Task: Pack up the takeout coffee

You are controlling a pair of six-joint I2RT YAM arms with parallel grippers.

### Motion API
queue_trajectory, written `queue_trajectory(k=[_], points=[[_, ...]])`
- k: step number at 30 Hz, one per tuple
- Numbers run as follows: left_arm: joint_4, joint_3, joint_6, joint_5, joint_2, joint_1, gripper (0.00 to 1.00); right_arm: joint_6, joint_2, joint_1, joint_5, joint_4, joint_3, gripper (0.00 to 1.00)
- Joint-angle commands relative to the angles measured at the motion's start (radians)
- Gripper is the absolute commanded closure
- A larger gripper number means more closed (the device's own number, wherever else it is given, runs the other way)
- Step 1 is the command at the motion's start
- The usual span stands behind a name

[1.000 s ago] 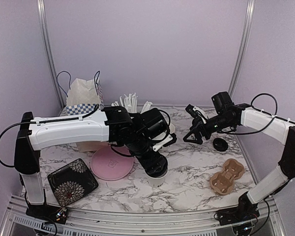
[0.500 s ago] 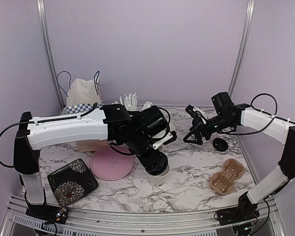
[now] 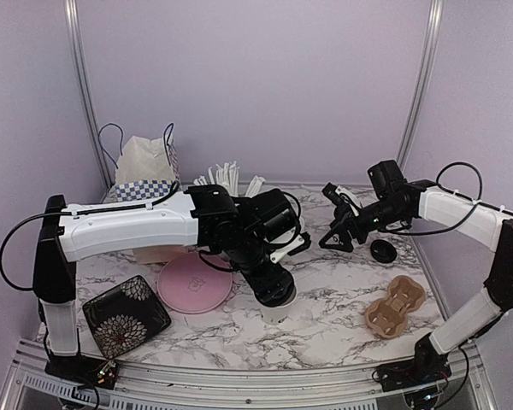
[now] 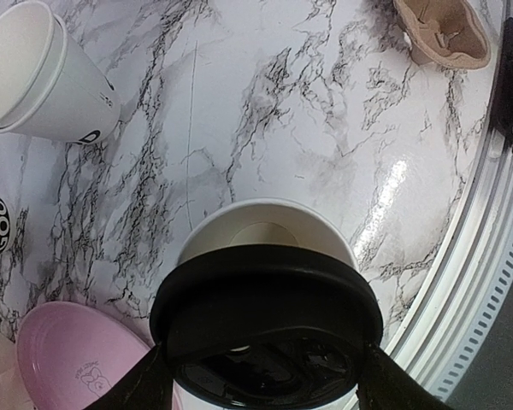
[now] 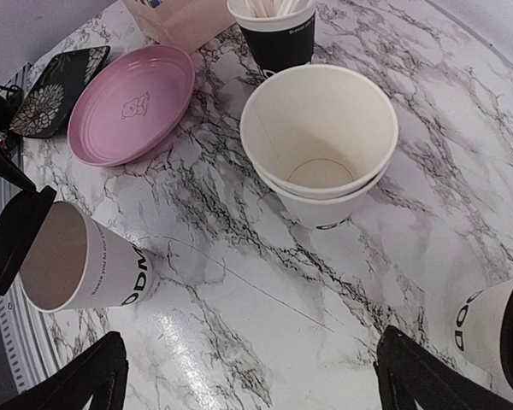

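Note:
An open white paper cup [image 3: 277,313] [image 4: 265,232] [image 5: 79,259] stands near the table's front middle. My left gripper [image 3: 274,289] [image 4: 268,376] is shut on a round black lid [image 4: 265,316] held tilted just over that cup's rim; the lid [image 5: 15,241] touches the rim's edge. Two stacked empty white cups [image 5: 321,141] [image 4: 36,79] stand further back. Another lettered white cup [image 5: 489,331] with black at its top shows at the right edge. My right gripper [image 3: 337,236] [image 5: 252,389] hangs open above bare marble, holding nothing.
A brown cardboard cup carrier [image 3: 395,305] [image 4: 440,34] lies at the right front. A round black lid [image 3: 381,250] shows right of the right gripper. Pink plate [image 3: 195,284], black flowered dish [image 3: 126,314], black cup of white sticks [image 5: 278,32] and paper bag [image 3: 145,162] sit left and back.
My left arm has shifted slightly to the right with the lid, staying over the open cup. The right arm has not moved.

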Motion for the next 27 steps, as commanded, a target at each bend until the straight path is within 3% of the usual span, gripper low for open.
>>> queue_trajectory(k=[1,20,27], points=[[-0.023,0.042,0.014,0.011,0.029,-0.001,0.29,-0.012,-0.006,0.0,-0.01,-0.012,-0.004,0.01],[-0.029,0.095,0.019,0.019,0.072,-0.001,0.28,-0.014,-0.007,0.0,-0.02,-0.011,-0.013,0.02],[-0.029,0.121,0.02,0.001,0.101,-0.001,0.21,-0.014,-0.016,0.0,-0.018,-0.01,-0.02,0.01]])
